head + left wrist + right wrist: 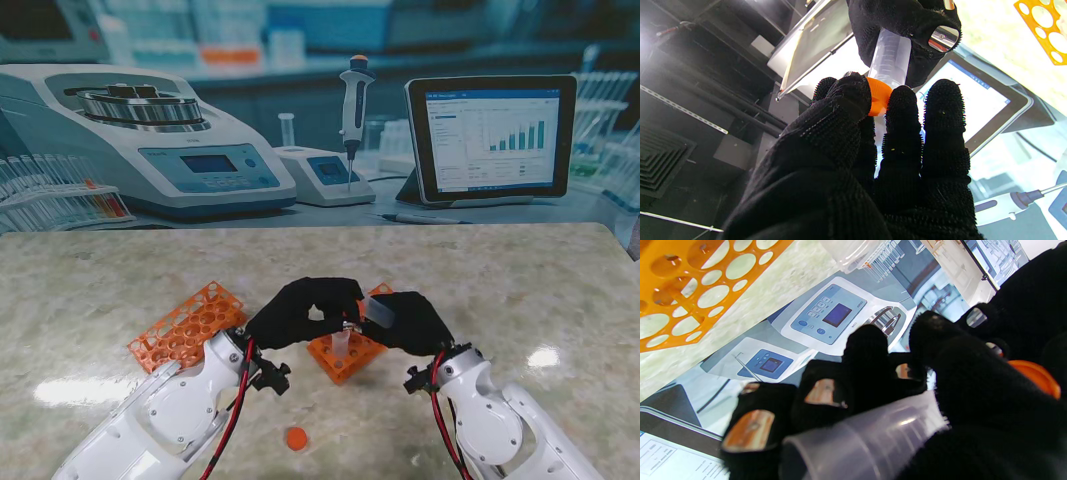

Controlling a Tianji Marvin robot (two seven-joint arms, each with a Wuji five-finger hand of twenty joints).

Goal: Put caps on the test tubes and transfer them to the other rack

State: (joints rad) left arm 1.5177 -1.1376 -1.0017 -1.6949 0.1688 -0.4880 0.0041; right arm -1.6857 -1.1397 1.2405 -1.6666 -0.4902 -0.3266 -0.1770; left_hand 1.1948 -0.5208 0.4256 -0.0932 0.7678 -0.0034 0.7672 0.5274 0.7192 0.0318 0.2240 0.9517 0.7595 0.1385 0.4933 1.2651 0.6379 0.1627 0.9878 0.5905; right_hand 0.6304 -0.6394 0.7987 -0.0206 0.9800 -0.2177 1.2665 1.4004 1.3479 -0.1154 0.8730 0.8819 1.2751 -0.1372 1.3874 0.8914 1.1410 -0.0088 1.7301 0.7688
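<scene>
My two black-gloved hands meet above the middle of the table. The right hand (412, 322) is shut on a clear test tube (379, 311), which lies roughly level and points toward the left hand (300, 312). In the left wrist view, the left fingertips (903, 103) pinch an orange cap (877, 96) against the tube's (890, 58) open end. The right wrist view shows the same tube (867, 436) across the palm, with the orange cap (1035, 376) at its far end. Under the hands, another clear tube (340, 345) stands in an orange rack (350, 362).
A second orange rack (187, 325) lies to the left, beside my left wrist. A loose orange cap (296, 438) rests on the marble top near me, between the arms. The far edge of the table meets a printed lab backdrop (320, 110).
</scene>
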